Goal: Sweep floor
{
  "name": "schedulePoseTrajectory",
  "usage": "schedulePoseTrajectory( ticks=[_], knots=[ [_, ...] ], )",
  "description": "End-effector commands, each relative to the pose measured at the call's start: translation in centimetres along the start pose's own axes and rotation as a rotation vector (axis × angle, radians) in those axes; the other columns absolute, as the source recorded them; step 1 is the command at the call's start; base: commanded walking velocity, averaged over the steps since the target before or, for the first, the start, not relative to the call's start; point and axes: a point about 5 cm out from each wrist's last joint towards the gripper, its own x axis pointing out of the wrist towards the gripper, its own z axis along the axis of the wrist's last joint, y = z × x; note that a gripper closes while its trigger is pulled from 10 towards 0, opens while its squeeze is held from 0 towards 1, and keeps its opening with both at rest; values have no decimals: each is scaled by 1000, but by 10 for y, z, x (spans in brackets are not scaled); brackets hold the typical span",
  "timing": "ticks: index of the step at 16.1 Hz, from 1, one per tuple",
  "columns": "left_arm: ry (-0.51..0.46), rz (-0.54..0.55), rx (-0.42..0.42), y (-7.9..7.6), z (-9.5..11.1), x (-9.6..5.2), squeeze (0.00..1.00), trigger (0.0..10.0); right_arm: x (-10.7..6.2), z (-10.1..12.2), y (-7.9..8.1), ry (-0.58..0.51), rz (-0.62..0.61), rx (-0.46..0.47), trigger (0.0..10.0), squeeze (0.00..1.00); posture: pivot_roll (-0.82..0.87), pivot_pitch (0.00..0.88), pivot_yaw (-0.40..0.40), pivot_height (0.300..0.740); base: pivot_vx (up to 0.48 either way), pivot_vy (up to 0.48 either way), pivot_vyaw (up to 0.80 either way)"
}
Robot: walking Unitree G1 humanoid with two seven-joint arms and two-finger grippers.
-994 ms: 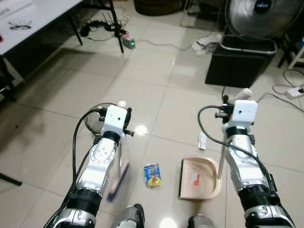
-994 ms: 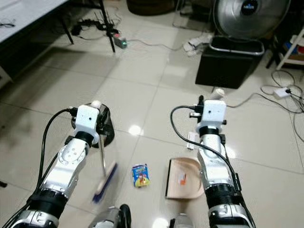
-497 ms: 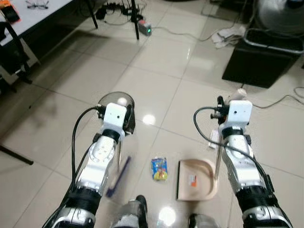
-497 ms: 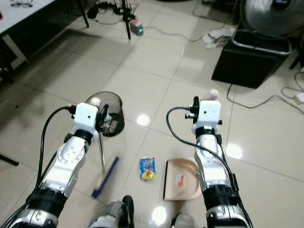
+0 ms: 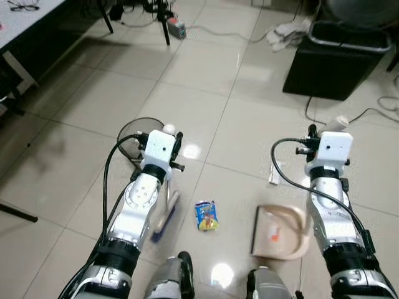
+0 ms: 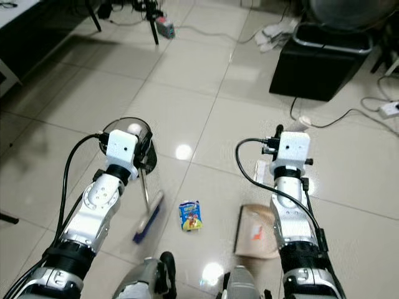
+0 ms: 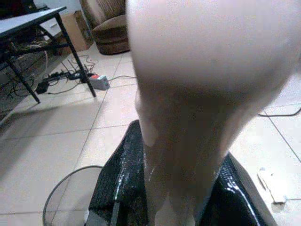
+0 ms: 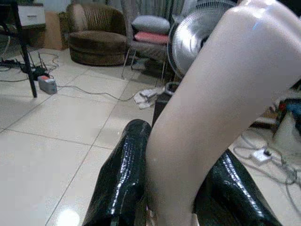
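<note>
A lived-in room: armchair (image 8: 96,44), standing fan (image 8: 193,42), tiled floor (image 5: 206,81).

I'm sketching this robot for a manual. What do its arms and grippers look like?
Both arms are silver metal with dark bands near the elbows. Each carries a white boxy wrist module, and a black cable loops from it back along the forearm. The left gripper and right gripper each have two long, glossy black fingers.

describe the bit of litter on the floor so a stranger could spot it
On the pale tiled floor between the robot's two silver arms lies a small blue and yellow snack packet. It sits between the blue-bristled broom and the beige plastic dustpan, the only brightly printed thing there.
</note>
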Motion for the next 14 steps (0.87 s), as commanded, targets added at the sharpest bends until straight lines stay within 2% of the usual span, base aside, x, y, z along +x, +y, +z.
schedulePoseTrajectory(
  ticks=[1, 4, 6, 8, 9, 14],
  knots=[
    [20, 20, -2, 3, -6, -3, 0, 10000, 2, 3, 2, -31, 4, -7, 10000, 0, -46, 258, 77, 740, 0, 0, 0],
    [8, 91, -35, 5, -11, -4, 0, 10000, 9, 12, 12, -119, 70, -73, 10000, 0, -45, 278, 62, 740, 0, 0, 0],
    [6, 85, -39, 2, -11, -1, 0, 10000, 12, 14, 32, -144, 141, -106, 10000, 0, -38, 288, 60, 740, 0, 0, 0],
    [2, 79, -37, 1, -10, 0, 0, 10000, 13, 15, 44, -144, 173, -97, 10000, 0, -29, 296, 58, 740, 0, 0, 0],
    [-5, 79, -35, 1, -10, 1, 0, 10000, 14, 19, 56, -159, 189, -75, 10000, 0, -22, 303, 58, 740, 0, 0, 0],
    [-19, 88, -25, 0, -10, 4, 0, 10000, 17, 23, 77, -167, 197, -51, 10000, 0, 4, 315, 47, 740, 0, 0, 0]
  ],
)
